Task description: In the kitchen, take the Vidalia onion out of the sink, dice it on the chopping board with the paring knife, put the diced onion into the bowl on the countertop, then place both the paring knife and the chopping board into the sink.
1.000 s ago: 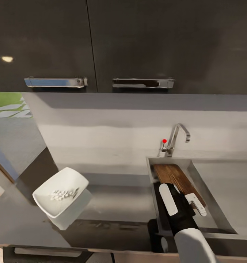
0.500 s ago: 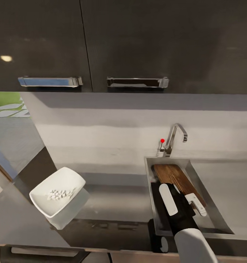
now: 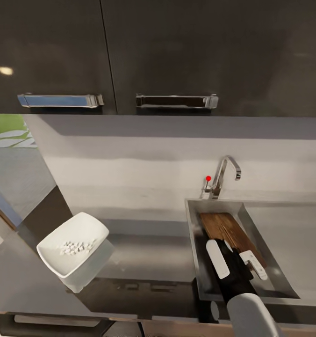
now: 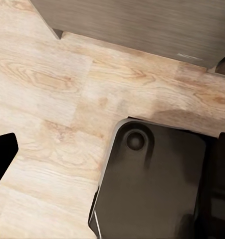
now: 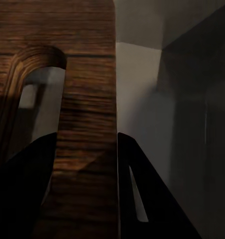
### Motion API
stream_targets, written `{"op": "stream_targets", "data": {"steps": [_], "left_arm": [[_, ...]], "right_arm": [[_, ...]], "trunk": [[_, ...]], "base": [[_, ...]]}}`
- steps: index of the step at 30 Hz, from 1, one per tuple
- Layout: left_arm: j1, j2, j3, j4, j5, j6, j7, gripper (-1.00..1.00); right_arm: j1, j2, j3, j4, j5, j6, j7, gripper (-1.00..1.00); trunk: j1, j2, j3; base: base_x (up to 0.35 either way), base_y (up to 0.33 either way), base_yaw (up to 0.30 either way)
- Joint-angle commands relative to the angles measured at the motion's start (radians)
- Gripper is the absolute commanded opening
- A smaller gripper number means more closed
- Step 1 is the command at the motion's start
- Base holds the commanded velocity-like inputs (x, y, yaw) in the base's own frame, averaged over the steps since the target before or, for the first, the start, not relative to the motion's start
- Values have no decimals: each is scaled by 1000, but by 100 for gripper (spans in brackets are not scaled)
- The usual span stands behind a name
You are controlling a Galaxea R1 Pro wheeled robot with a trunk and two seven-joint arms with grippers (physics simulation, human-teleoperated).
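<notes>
The dark brown chopping board [image 3: 228, 230] lies tilted inside the steel sink [image 3: 193, 243], its far end toward the tap [image 3: 225, 169]. My right gripper [image 3: 236, 262] is shut on the board's near end, one white finger on each side. In the right wrist view the board [image 5: 87, 99] runs between the two dark fingers [image 5: 22, 199], beside its slot-shaped handle hole. The white bowl [image 3: 78, 231] stands on the grey countertop [image 3: 148, 257] at the left, with diced onion [image 3: 75, 247] inside. The paring knife is hidden from me. My left gripper [image 4: 112, 154] hangs open above the wooden floor.
Dark wall cabinets with steel handles [image 3: 175, 100] hang over the counter, close above the tap. A flat drainboard [image 3: 293, 234] extends right of the basin. Below, the left wrist view shows the robot's black base [image 4: 152, 189] on the floor beside a grey cabinet front [image 4: 142, 25].
The head view has shifted a little. The right gripper and the chopping board have sunk slightly toward the sink's near end. The bowl stays put.
</notes>
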Motion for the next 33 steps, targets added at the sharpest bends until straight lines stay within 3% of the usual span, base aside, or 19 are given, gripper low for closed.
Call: {"op": "stream_targets", "data": {"steps": [1,16,19,23,33], "left_arm": [[0,2,-8,-2,5,-2,10,100],[0,2,-8,0,5,-2,9,100],[0,2,-8,1,5,-2,9,100],[0,2,-8,0,5,-2,9,100],[0,2,-8,0,5,-1,9,100]], "right_arm": [[-1,-2,-1,10,-2,-12,5,-100],[-1,-15,-1,35,4,-29,104,-100],[-1,-30,-1,82,3,-33,133,-100],[-1,-38,-1,139,3,-98,183,-100],[-1,-42,-1,177,3,-128,196,-100]], "trunk": [[0,-2,-3],[0,-2,-7],[0,-2,-7],[0,-2,-7],[0,-2,-7]], "base": [[0,0,0],[0,0,0],[0,0,0],[0,0,0],[0,0,0]]}}
